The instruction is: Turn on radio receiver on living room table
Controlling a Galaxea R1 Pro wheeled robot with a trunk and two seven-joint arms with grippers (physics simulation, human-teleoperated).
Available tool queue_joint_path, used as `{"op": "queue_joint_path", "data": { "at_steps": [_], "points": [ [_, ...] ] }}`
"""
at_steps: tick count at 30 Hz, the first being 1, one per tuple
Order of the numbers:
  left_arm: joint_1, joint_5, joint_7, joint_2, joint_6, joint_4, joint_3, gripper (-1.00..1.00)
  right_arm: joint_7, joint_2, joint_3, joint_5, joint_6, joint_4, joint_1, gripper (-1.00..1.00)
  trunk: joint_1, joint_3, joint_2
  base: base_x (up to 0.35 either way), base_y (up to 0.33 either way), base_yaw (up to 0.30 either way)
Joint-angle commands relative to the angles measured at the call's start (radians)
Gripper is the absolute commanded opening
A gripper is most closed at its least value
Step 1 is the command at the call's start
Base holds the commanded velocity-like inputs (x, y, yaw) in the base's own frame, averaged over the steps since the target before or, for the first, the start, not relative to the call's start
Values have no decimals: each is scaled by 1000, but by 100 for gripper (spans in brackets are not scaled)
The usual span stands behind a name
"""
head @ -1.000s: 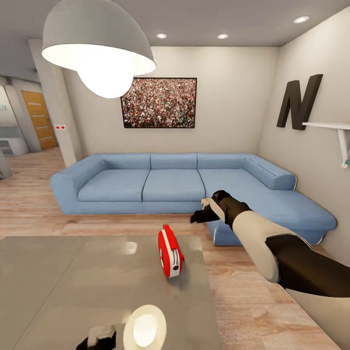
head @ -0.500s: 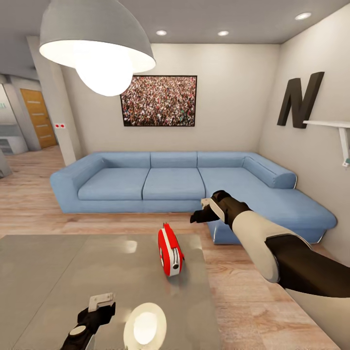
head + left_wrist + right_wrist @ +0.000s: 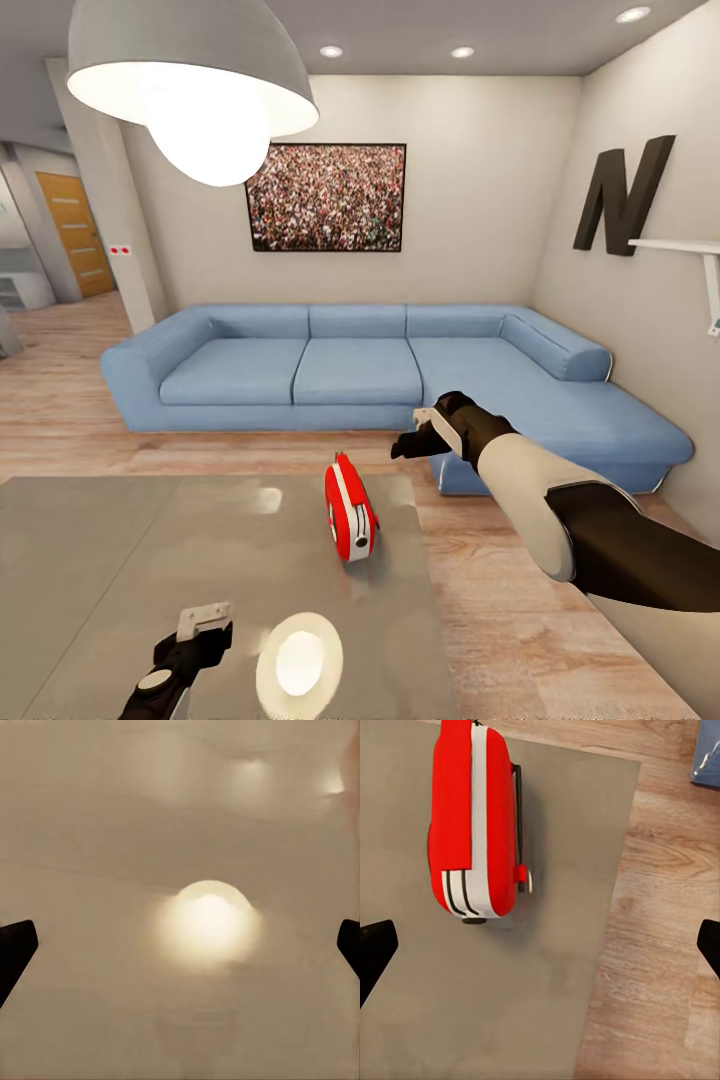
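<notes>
The whole head view is sliding a little compared with a second ago: the lamp (image 3: pixel 190 85) is sitting higher in the upper left of the frame and the framed picture (image 3: pixel 326 197) is riding up too, which reads as the camera tilting, not the room's things moving. The sofa (image 3: pixel 380 375) is spanning the middle of the frame, and the grey counter (image 3: pixel 120 560) is filling the lower left, mirroring the lamp as a bright spot. The real change is on the left side: the left pincer (image 3: pixel 205 622) is now showing at the bottom left over the counter, where a second ago there was barely a glimpse of it; its fingers are standing wide apart in the left wrist view, released and holding nothing. The right pincer (image 3: pixel 412 440) is hanging in the same spot right of centre, above the counter, to the near right of the radio (image 3: pixel 350 510), also released. The radio is standing upright near the counter's far right edge, untouched. Both arms seem to be readying for the switch. No containers are showing.
</notes>
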Motion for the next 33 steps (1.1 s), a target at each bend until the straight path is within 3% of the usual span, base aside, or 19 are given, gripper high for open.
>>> {"op": "queue_joint_path", "data": {
  "at_steps": [1,18,33],
  "points": [
    [0,0,0,1,0,0,0,100,0,0,0,0,0,0,0,100,0,-2,0,0,0,0],
    [0,0,-1,0,2,0,-1,100,-1,0,1,0,0,0,0,100,0,-28,0,67,0,0],
    [0,-2,1,-3,2,2,-1,100,0,-4,3,0,-3,-23,0,100,0,-30,0,1,0,0]
  ]
}}
